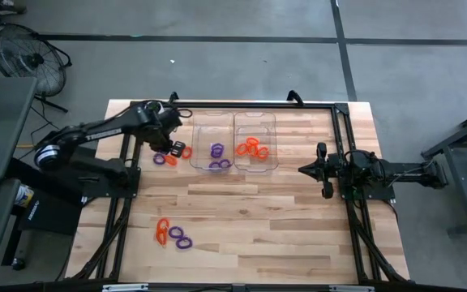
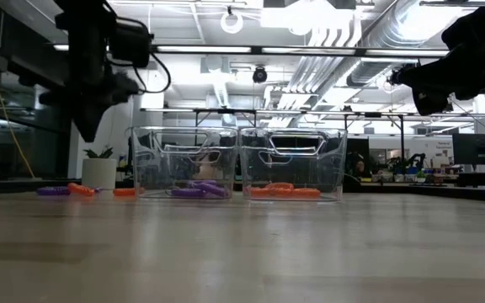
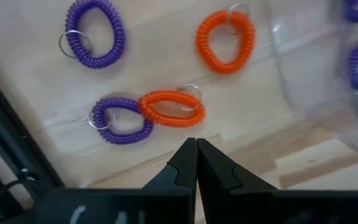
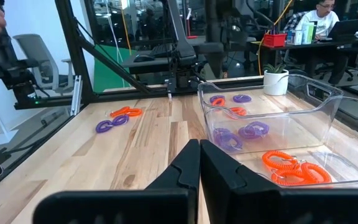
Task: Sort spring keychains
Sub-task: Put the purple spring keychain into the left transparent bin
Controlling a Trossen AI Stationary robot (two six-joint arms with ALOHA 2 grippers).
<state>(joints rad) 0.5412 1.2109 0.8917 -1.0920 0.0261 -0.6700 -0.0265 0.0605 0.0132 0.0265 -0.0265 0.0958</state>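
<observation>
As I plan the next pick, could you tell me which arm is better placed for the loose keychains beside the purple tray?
Left. The left hand hovers shut directly over those keychains, while the right hand waits beyond the orange tray.

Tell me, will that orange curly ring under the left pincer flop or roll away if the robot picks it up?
The orange spring keychain is a thin coiled loop, so it would probably bend and sag, not stay stiff. It lies flat, so rolling seems unlikely. It touches a purple keychain, which might drag along. The left pincer hovers shut above it.
</observation>
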